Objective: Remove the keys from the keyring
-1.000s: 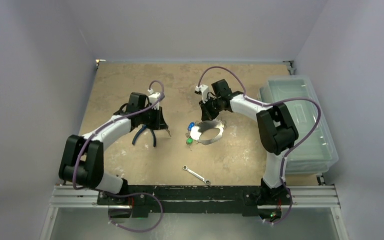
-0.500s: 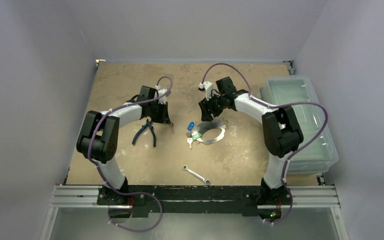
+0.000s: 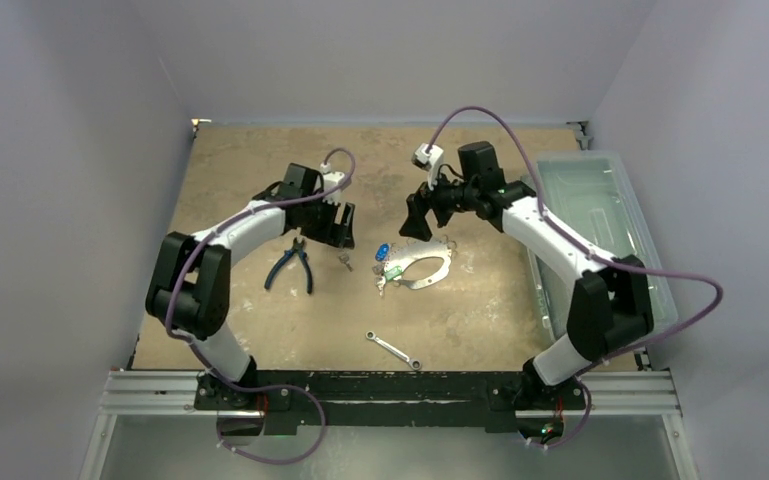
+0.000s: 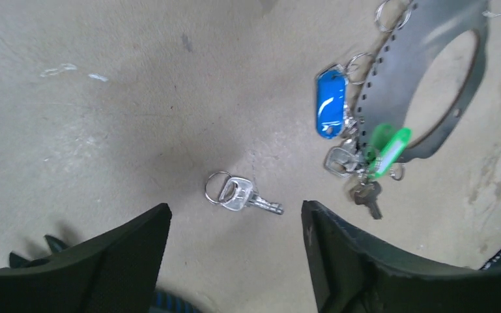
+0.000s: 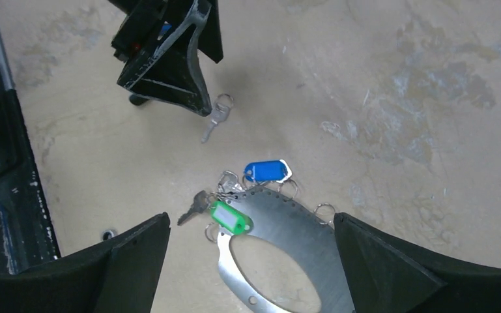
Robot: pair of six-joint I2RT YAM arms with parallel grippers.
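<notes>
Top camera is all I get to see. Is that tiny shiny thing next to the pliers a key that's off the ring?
Observer: Yes. The left wrist view shows a loose silver key on its own small ring, lying apart from the keyring.
Operator: Is the left claw holding it?
Observer: No. The left gripper is open, with a finger on each side of the key and neither touching it.
Operator: Are more keys stuck on?
Observer: Yes. The right wrist view shows a dark key by the green tag at the keyring's edge, and a blue tag nearby.
</notes>
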